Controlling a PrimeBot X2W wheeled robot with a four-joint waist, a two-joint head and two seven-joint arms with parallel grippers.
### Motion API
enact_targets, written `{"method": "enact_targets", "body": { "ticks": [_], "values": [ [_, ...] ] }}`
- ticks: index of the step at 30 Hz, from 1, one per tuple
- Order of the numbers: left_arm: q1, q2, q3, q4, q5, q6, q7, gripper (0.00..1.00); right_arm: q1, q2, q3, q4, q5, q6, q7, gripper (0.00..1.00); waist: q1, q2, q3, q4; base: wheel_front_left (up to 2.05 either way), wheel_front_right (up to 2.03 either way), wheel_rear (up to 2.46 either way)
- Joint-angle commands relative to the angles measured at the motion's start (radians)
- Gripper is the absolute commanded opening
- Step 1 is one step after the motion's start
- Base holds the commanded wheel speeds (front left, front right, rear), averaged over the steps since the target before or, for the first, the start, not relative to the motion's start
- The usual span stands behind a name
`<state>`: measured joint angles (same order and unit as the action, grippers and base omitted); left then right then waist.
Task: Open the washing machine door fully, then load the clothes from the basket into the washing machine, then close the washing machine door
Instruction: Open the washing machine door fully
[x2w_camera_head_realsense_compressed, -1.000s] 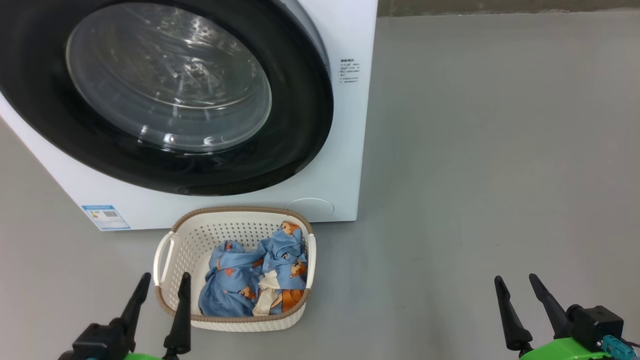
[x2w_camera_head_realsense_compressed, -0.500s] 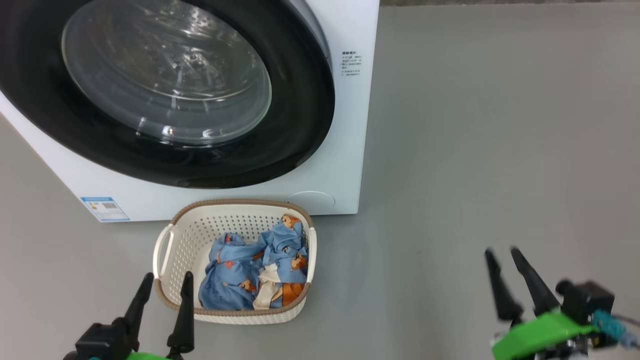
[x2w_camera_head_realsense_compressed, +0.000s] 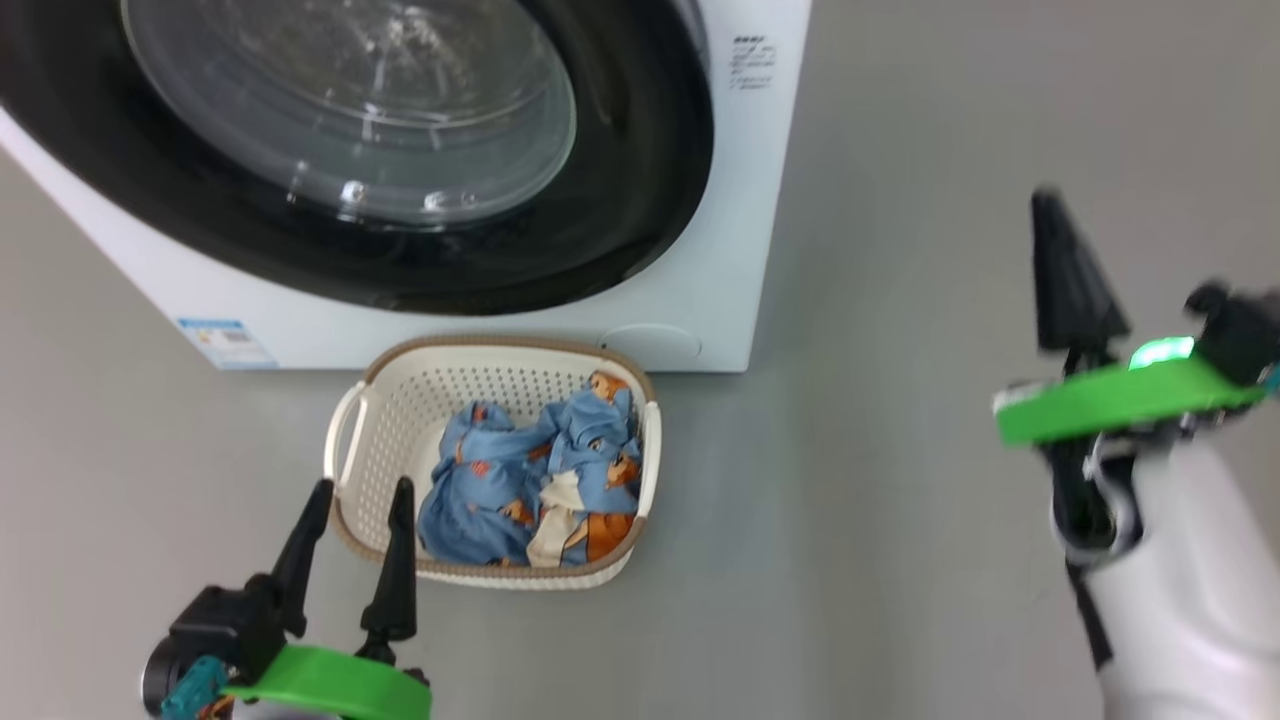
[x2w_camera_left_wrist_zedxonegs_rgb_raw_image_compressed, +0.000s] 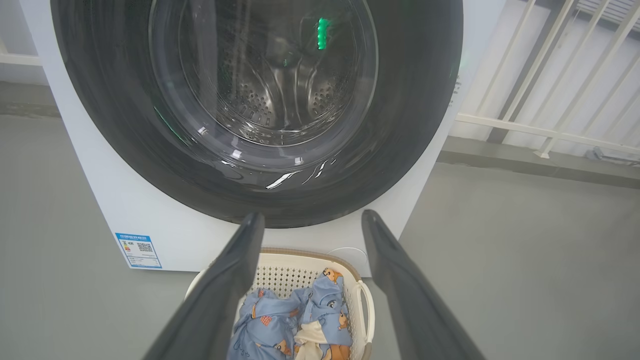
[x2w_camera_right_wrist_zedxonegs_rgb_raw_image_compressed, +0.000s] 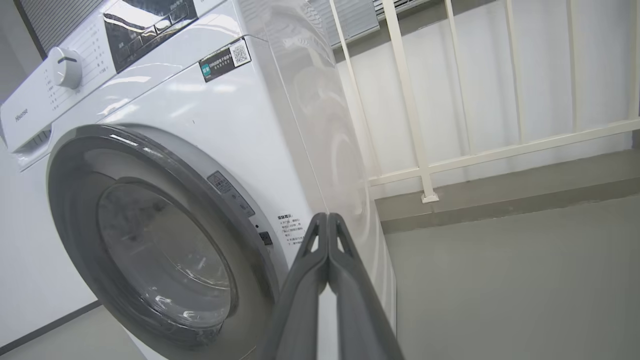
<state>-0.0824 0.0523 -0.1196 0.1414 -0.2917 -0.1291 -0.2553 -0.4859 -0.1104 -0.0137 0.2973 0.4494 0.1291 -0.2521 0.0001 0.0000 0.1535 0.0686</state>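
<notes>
Head view, nearest first: what are the grippers doing?

Left gripper (x2w_camera_head_realsense_compressed: 361, 486) is hanging by the front left corner of the basket (x2w_camera_head_realsense_compressed: 510, 343), fingers spread wide and carrying nothing. Right gripper (x2w_camera_head_realsense_compressed: 1055, 225) is hovering off to the right, well apart from the machine, fingers pressed together on nothing.

And the clothes (x2w_camera_head_realsense_compressed: 520, 490)?

Lying bundled inside the basket, which is sitting just in front of the washer (x2w_camera_head_realsense_compressed: 770, 250), below its door (x2w_camera_head_realsense_compressed: 640, 220). That door is sitting slightly open.

What is worrying you?

Pressed-together fingers are probably going to skid off that glossy rim rather than catch its edge. An arm sweeping low is also risking knocking the basket aside.
</notes>
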Motion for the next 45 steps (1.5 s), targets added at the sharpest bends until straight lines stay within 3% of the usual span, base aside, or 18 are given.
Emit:
{"method": "enact_targets", "body": {
  "ticks": [1,10,17,25,35,45],
  "values": [
    [-0.037,0.011,0.029,-0.028,-0.014,-0.002,-0.006,1.00,-0.037,-0.001,0.022,-0.017,0.010,0.002,-0.010,0.00,0.0000,0.0000,0.041,0.034,0.00,0.00,0.00],
    [-0.094,0.006,-0.016,-0.019,-0.027,-0.002,-0.006,1.00,-0.289,-0.061,0.083,0.106,0.172,0.002,-0.010,0.00,0.0000,0.0000,0.111,0.105,0.00,0.00,0.00],
    [-0.121,0.002,-0.045,-0.009,-0.043,-0.002,-0.006,1.00,-0.422,-0.140,0.219,0.187,0.498,0.002,0.072,0.00,0.0000,0.0000,0.148,0.157,0.00,0.00,0.00],
    [-0.152,-0.001,-0.071,-0.002,-0.063,-0.002,-0.006,1.00,-0.500,-0.233,0.326,0.168,0.874,0.002,0.291,0.00,0.0000,0.0000,0.196,0.206,0.00,0.00,0.00],
    [-0.180,-0.002,-0.102,-0.002,-0.080,-0.002,-0.006,1.00,-0.577,-0.290,0.357,0.219,1.066,0.002,0.483,0.00,0.0000,0.0000,0.239,0.236,0.00,0.00,0.00],
    [-0.216,-0.002,-0.137,-0.008,-0.107,-0.002,-0.006,1.00,-0.679,-0.313,0.356,0.300,1.110,0.002,0.588,0.00,0.0000,0.0000,0.287,0.270,0.00,0.00,0.00]
  ]
}}
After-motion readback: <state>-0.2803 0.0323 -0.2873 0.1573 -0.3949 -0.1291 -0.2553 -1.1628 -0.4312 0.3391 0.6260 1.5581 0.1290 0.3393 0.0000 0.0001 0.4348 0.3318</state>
